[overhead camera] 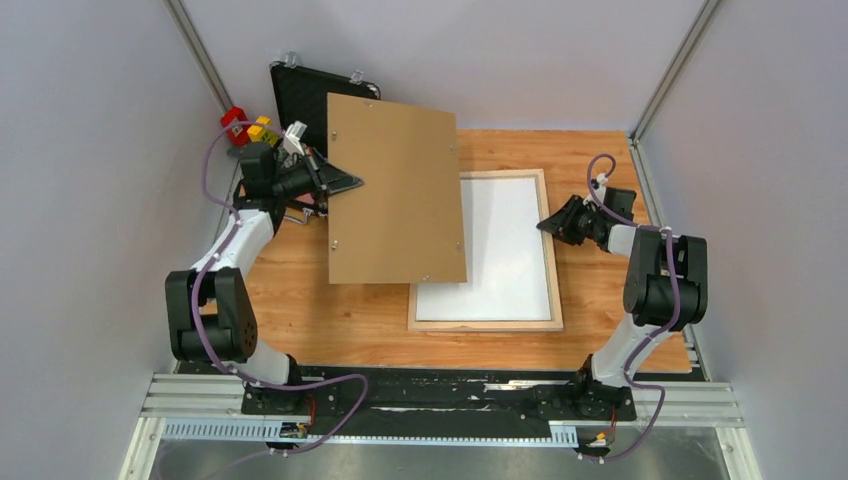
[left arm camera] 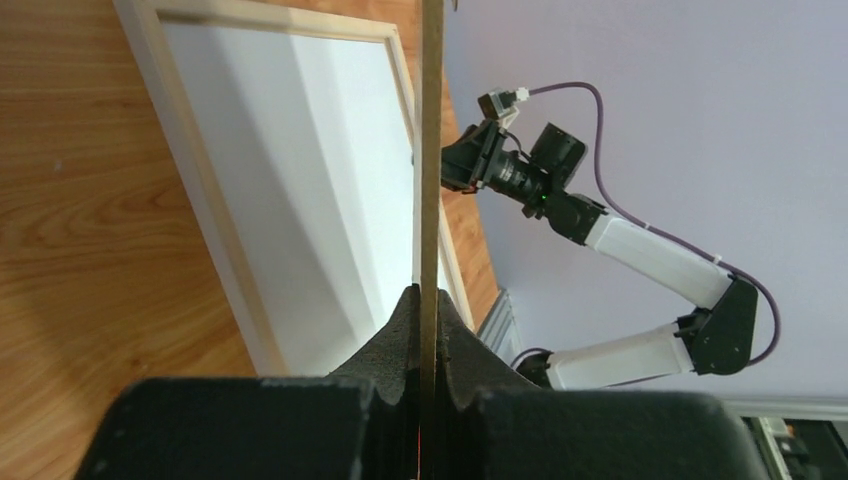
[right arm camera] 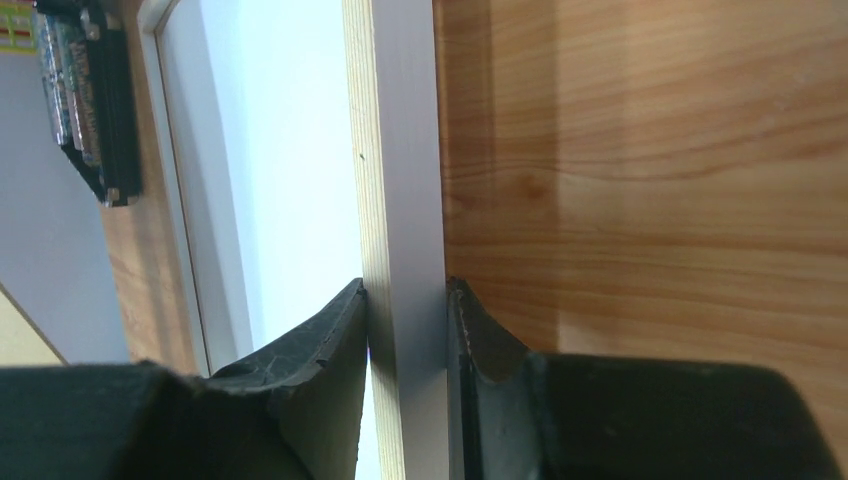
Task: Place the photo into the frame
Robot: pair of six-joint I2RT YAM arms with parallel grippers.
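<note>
The pale wood frame (overhead camera: 485, 325) lies flat on the table right of centre, and its inside shows plain white. The dark pier photo is not in view. My left gripper (overhead camera: 352, 183) is shut on the left edge of a plain brown backing board (overhead camera: 395, 190), held above the table and overlapping the frame's left side. In the left wrist view the board (left arm camera: 431, 150) runs edge-on between the closed jaws of that gripper (left arm camera: 432, 300), over the frame (left arm camera: 200, 200). My right gripper (overhead camera: 548, 222) is shut on the frame's right rail (right arm camera: 400, 150), which the right wrist view shows pinched in the gripper (right arm camera: 405, 295).
A black hard case (overhead camera: 300, 95) stands at the back left, partly behind the board. Small coloured blocks (overhead camera: 245, 125) sit by the left wall. Grey walls enclose the table on three sides. The right arm (left arm camera: 640, 250) shows beyond the board in the left wrist view.
</note>
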